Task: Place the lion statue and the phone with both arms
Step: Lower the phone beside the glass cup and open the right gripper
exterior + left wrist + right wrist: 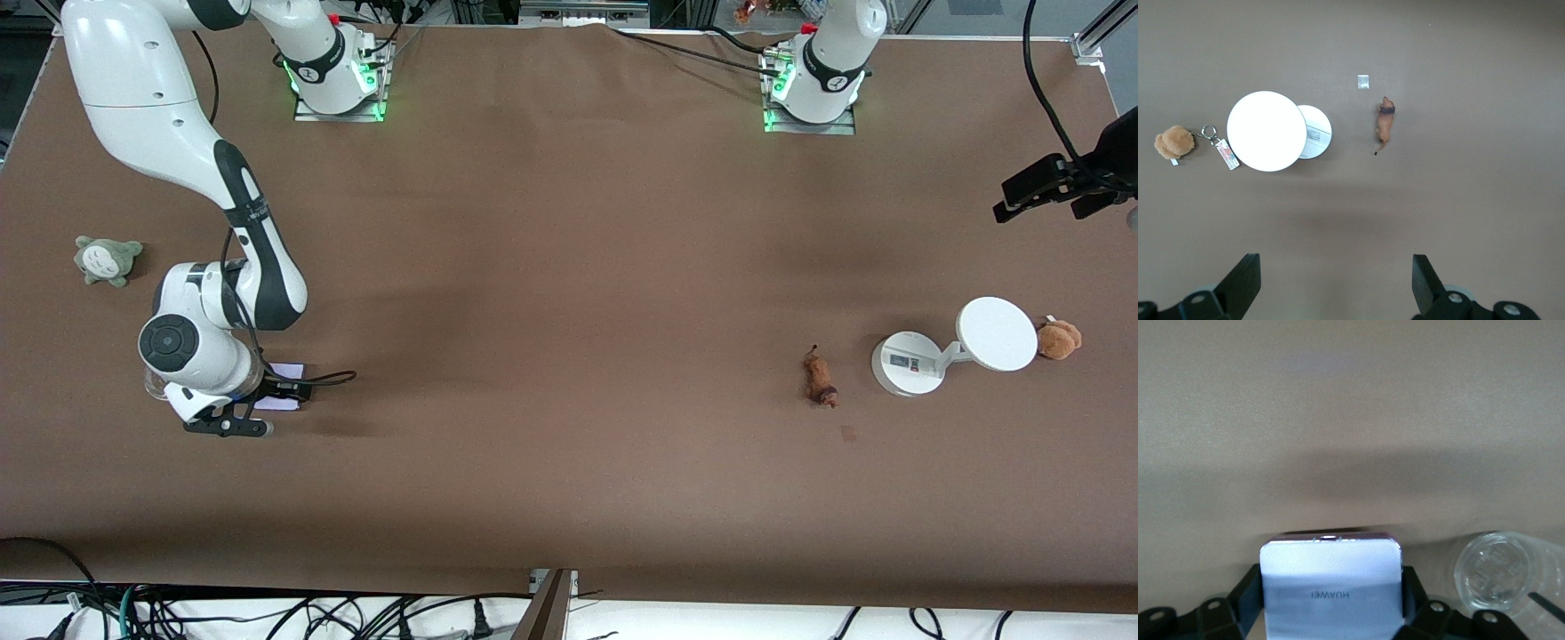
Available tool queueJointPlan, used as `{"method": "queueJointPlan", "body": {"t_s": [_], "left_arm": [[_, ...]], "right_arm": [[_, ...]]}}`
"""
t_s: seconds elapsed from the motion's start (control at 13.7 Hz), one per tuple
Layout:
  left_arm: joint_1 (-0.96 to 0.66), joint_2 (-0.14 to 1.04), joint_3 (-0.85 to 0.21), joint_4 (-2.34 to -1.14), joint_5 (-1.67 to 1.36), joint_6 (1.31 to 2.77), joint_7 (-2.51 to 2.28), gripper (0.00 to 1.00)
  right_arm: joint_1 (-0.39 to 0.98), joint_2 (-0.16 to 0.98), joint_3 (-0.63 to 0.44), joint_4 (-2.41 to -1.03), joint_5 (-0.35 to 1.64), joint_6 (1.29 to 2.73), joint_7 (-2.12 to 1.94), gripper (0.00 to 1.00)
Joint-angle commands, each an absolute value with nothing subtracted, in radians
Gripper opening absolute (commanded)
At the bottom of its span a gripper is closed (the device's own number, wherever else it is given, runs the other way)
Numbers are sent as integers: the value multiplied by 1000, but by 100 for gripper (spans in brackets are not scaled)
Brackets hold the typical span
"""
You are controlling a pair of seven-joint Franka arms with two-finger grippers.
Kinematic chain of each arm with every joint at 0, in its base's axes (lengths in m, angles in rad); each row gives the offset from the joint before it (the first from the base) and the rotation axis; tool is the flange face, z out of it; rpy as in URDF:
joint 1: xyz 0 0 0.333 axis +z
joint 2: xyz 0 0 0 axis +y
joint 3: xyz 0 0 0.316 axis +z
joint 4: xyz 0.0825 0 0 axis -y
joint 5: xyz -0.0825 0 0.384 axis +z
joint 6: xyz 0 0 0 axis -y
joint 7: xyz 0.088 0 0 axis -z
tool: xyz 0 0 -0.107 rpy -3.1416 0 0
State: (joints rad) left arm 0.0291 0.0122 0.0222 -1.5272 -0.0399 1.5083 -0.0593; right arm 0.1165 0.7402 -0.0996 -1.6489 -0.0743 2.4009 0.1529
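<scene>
Right gripper [233,418] low at the right arm's end of the table, 2 fingers clamped on the edges of the phone [1331,587], apparently just off or on the tabletop; clear plastic cup [1501,572] just beside it. Left gripper [1331,283] high, fingers spread wide, hovering near the lion statue [1385,124] lying beside the white disc stand [1275,131], probably for a descent onto it.

You saw brown table [569,293] carrying white stand [909,363]; lion statue [820,378], brown plush [1059,339] lay beside stand.
</scene>
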Motion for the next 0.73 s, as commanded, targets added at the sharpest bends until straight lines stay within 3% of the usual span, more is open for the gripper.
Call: {"method": "queueJointPlan", "body": {"t_s": [0.0, 0.29, 0.66], "left_arm": [[35, 9, 23, -1513, -44, 1514, -58, 100], [35, 14, 21, -1511, -41, 1516, -58, 100], [29, 35, 20, -1514, -41, 1513, -71, 100]], "right_arm": [[118, 703, -89, -1658, -89, 2407, 137, 99], [115, 628, -89, -1583, -92, 2259, 109, 100], [118, 522, -84, -1395, -91, 1868, 66, 100]]}}
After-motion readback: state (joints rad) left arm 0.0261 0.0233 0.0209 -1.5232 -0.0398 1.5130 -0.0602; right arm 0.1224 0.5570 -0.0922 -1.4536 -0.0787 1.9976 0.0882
